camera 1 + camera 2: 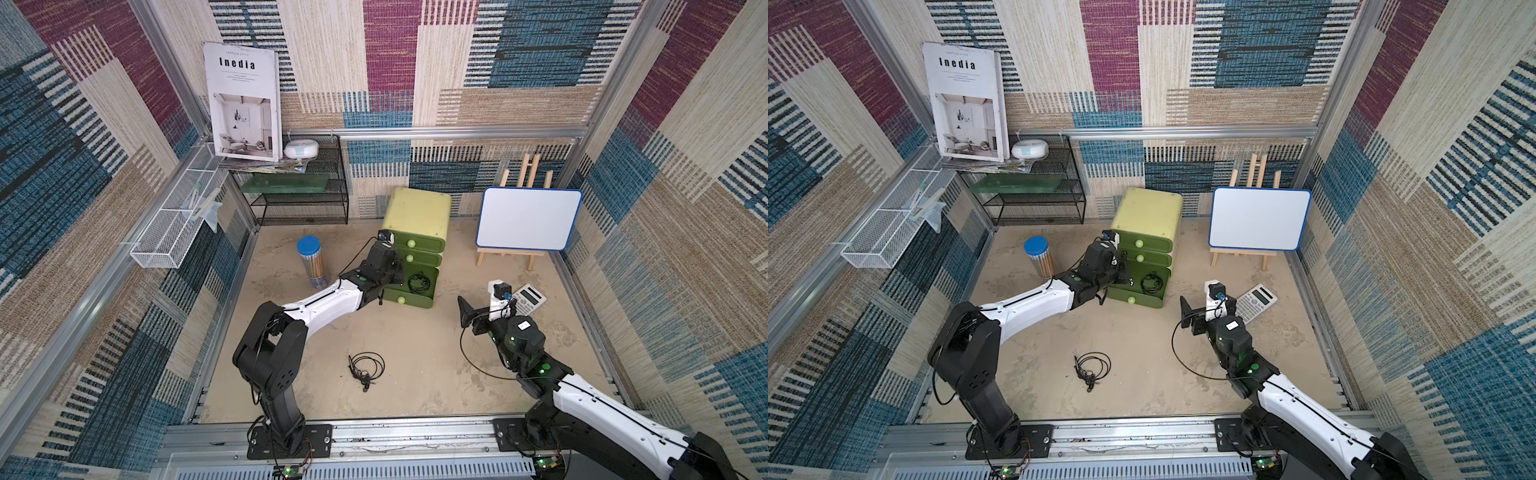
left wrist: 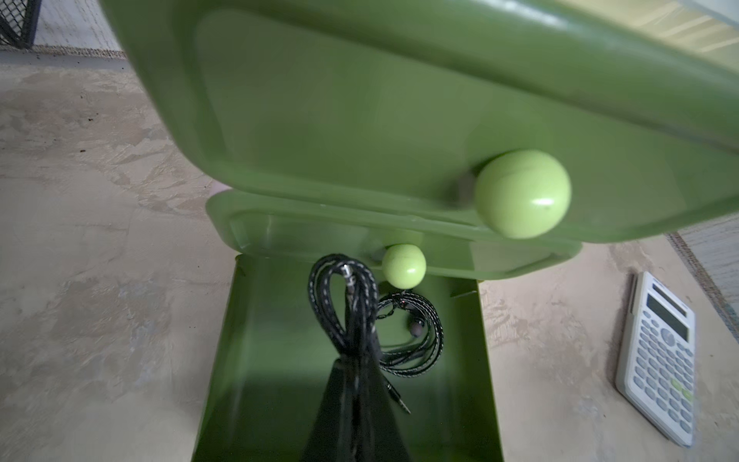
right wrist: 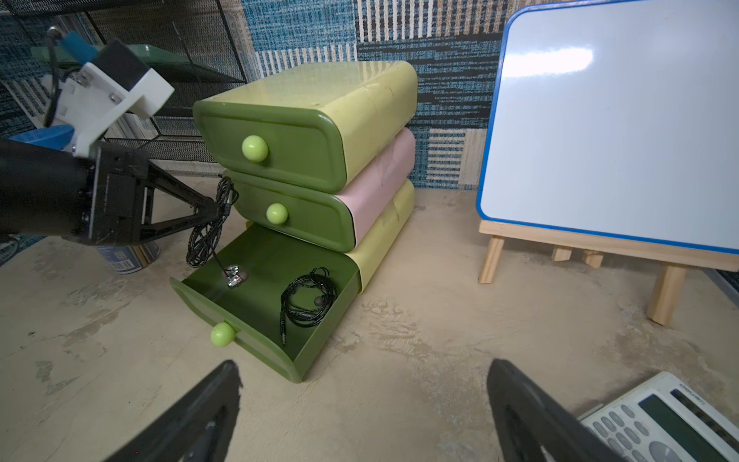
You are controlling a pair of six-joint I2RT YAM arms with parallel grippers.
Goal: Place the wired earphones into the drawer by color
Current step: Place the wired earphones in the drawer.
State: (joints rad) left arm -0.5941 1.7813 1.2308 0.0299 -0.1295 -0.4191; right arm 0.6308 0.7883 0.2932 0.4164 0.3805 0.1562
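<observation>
Soft, even light is filling both top views, and shadows on the sandy surface (image 1: pixel 415 332) are showing only faintly. The wall post (image 1: pixel 168 62) is leaning outward toward the upper left corner of the frame. In the right wrist view, white glare is shining on the whiteboard (image 3: pixel 620 132), and the jaws of the right gripper (image 3: pixel 366 363) are blurring in the foreground. In the left wrist view, the nearest knob (image 2: pixel 523 194) and the black earphones (image 2: pixel 344 304) are looking soft, while the open drawer (image 2: pixel 272 352) is lying in shade.
</observation>
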